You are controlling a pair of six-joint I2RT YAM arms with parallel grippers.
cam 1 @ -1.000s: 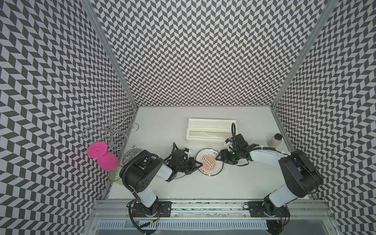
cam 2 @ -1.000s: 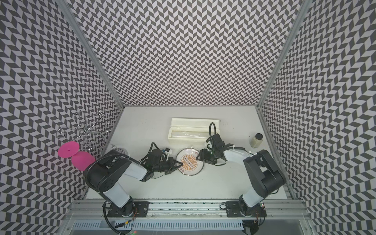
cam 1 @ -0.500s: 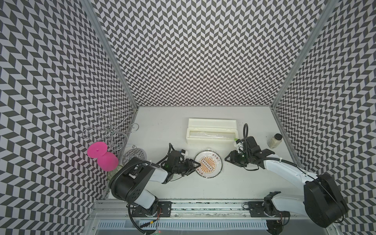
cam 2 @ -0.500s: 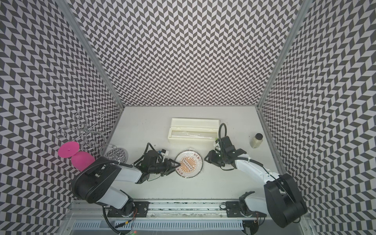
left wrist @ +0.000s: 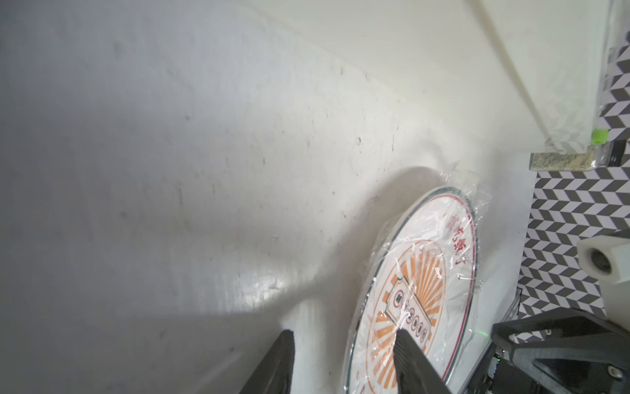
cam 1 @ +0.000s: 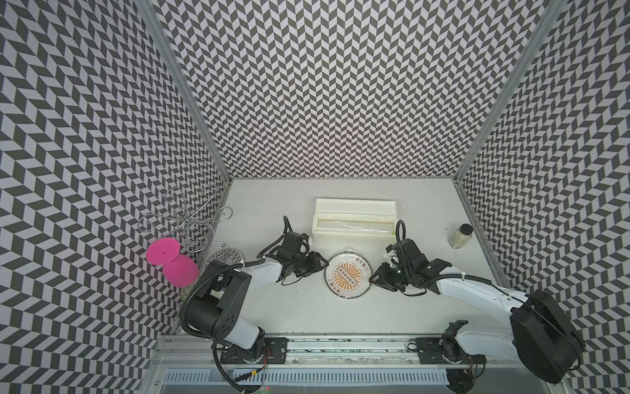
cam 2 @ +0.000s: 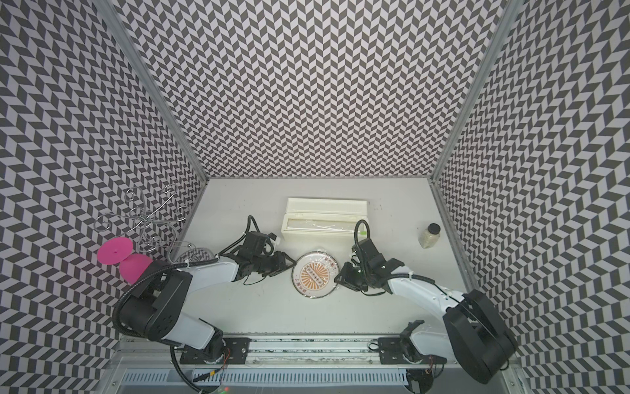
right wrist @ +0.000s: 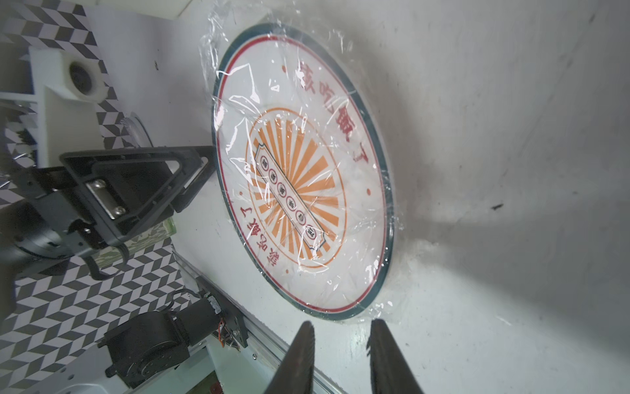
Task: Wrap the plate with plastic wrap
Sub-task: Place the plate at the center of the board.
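On the table [cam 1: 306, 317], just nearer than the box [cam 1: 354, 221], the plate [cam 1: 347, 274] lies flat under the wrap [right wrist: 213, 44], with the left gripper [cam 1: 322, 266] at its left edge and the right gripper [cam 1: 374, 278] at its right edge, both with jaws apart.

In both top views you look steeply down from high above the front rail, taking in the whole white tabletop [cam 1: 306, 317] and, mid-table, the round white plate with an orange sunburst centre [cam 1: 347, 274]. Your left wrist view skims that plate [left wrist: 426, 273] low and close from one side. Your right wrist view faces the plate [right wrist: 300, 191] closely from the opposite side. All four views share it.
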